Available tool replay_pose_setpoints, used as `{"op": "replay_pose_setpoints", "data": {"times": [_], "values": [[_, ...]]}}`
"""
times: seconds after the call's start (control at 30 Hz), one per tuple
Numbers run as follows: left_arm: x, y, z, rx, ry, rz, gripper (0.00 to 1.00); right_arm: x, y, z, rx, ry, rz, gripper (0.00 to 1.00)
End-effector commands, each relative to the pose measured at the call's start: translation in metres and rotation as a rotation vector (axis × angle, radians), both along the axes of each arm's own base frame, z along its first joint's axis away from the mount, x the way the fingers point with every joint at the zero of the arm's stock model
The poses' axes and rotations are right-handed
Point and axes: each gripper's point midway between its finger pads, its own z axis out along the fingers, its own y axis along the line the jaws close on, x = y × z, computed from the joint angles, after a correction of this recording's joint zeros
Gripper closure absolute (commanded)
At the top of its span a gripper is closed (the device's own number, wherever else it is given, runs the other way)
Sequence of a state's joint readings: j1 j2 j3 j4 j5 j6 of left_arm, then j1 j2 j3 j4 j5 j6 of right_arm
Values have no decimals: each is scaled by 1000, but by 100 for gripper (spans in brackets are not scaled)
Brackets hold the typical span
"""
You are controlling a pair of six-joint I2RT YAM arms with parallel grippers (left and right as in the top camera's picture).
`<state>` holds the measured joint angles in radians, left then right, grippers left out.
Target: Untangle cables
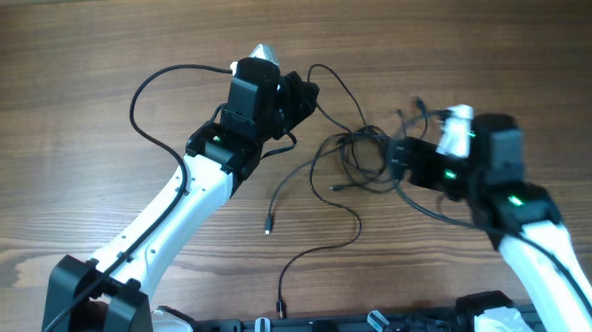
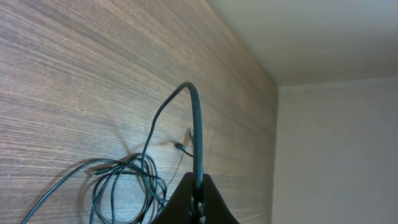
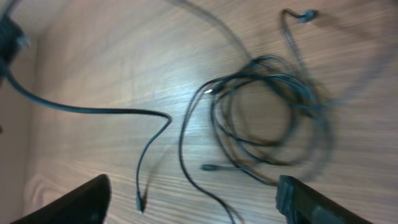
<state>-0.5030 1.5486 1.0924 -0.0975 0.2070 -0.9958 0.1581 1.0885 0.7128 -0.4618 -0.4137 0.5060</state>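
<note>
The cables form a loose tangle of thin black loops (image 1: 361, 158) on the wooden table between my two grippers. My left gripper (image 1: 306, 91) is shut on one cable (image 2: 198, 134), which arches up from the jaws and drops back to the tangle (image 2: 124, 180). My right gripper (image 1: 401, 159) is open and empty just right of the tangle; in the right wrist view its fingers (image 3: 193, 205) spread wide below the tangle (image 3: 261, 112). One loose cable end with a plug (image 1: 269, 227) lies nearer the front and shows in the right wrist view (image 3: 140, 202). Another strand ends at the front edge (image 1: 280, 305).
A thicker black cord (image 1: 138, 103) loops out from the left arm over the table's left part. A black base (image 1: 333, 330) runs along the front edge. The table's far edge and a pale wall (image 2: 336, 149) show in the left wrist view.
</note>
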Motion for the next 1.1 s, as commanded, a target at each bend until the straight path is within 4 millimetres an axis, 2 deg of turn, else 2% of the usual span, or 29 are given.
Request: {"op": "replay_pose_setpoints", "data": {"times": [0.0, 0.07, 0.13, 0.23, 0.3, 0.4, 0.47, 0.5, 0.53, 0.7, 0.77, 0.8, 0.87, 0.97, 1.07], "values": [[1, -2, 4, 11, -25, -23, 96, 9, 24, -45, -107, 64, 60, 0], [2, 1, 4, 16, -28, -20, 96, 24, 28, -74, -196, 63, 48, 0], [3, 7, 3, 45, -42, -28, 96, 39, 42, -93, -231, 14, 119, 0], [6, 20, -4, 106, -50, -38, 96, 57, 43, -115, -308, -50, 169, 0], [8, 27, -7, 135, -61, -44, 96, 58, 43, -124, -357, -77, 237, 0], [15, 39, -7, 165, -84, -38, 96, 49, 48, -139, -425, -83, 350, 0], [19, 47, -7, 170, -85, -21, 96, 46, 43, -148, -483, -65, 349, 3], [22, 52, -7, 170, -85, -9, 96, 46, 38, -152, -533, -57, 335, 7], [24, 56, -6, 170, -84, 1, 96, 46, 35, -155, -567, -56, 330, 15], [27, 61, -5, 168, -88, 14, 96, 39, 43, -167, -666, -77, 426, 61], [27, 61, -3, 165, -94, 15, 96, 29, 36, -181, -779, -44, 447, 73], [27, 62, -1, 164, -100, 16, 96, 23, 37, -186, -801, -33, 471, 78], [26, 62, 7, 158, -117, 17, 96, 11, 42, -192, -815, -10, 520, 93], [25, 72, 31, 154, -178, 31, 96, 7, 46, -188, -765, 23, 461, 96], [22, 93, 65, 153, -263, 68, 96, 12, 37, -169, -698, 47, 330, 96]]}}
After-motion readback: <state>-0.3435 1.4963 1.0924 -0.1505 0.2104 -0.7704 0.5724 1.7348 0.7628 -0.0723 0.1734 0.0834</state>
